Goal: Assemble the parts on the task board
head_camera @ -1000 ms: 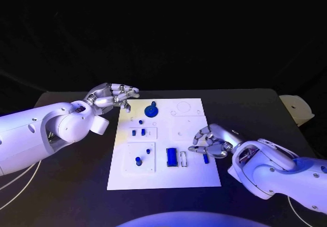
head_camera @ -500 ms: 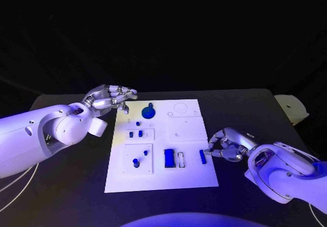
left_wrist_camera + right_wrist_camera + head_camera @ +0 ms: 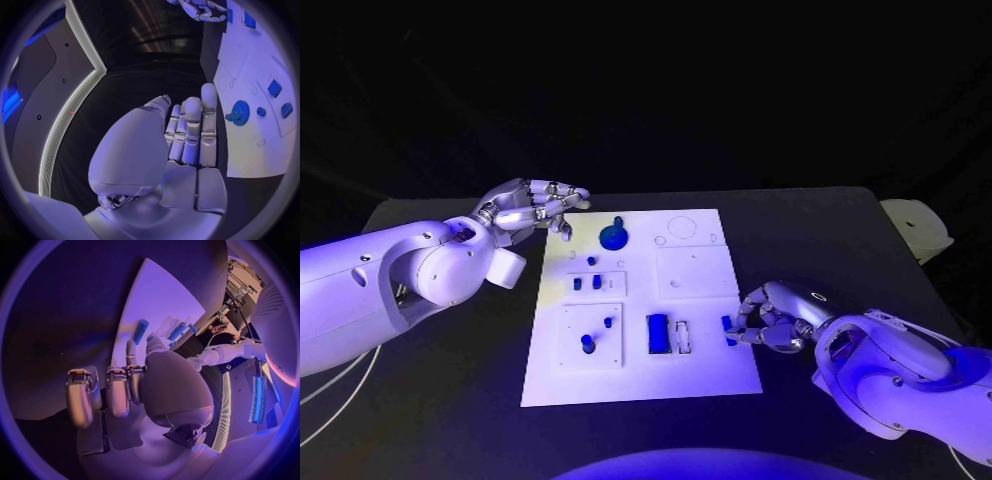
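Note:
The white task board (image 3: 707, 372) lies mid-table. It carries a blue gear (image 3: 617, 237), a blue block (image 3: 658, 333) and several small blue parts. A short blue bar (image 3: 730, 330) lies flat near the board's right edge. My right hand (image 3: 773, 315) sits just off that edge, fingers curled. In the right wrist view a fingertip (image 3: 130, 347) and the thumb meet the near end of the bar (image 3: 140, 331); whether they pinch it is unclear. My left hand (image 3: 531, 208) hovers by the board's far left corner, loosely curved and holding nothing, with the gear (image 3: 239, 112) close by.
A white object (image 3: 913, 228) sits at the table's right edge. An empty white slot frame (image 3: 684, 335) stands beside the blue block. Bare black table surrounds the board on all sides.
My right hand drew off the board to its right edge, then closed in on the blue bar's end. The bar has not moved, and the left hand has held still.

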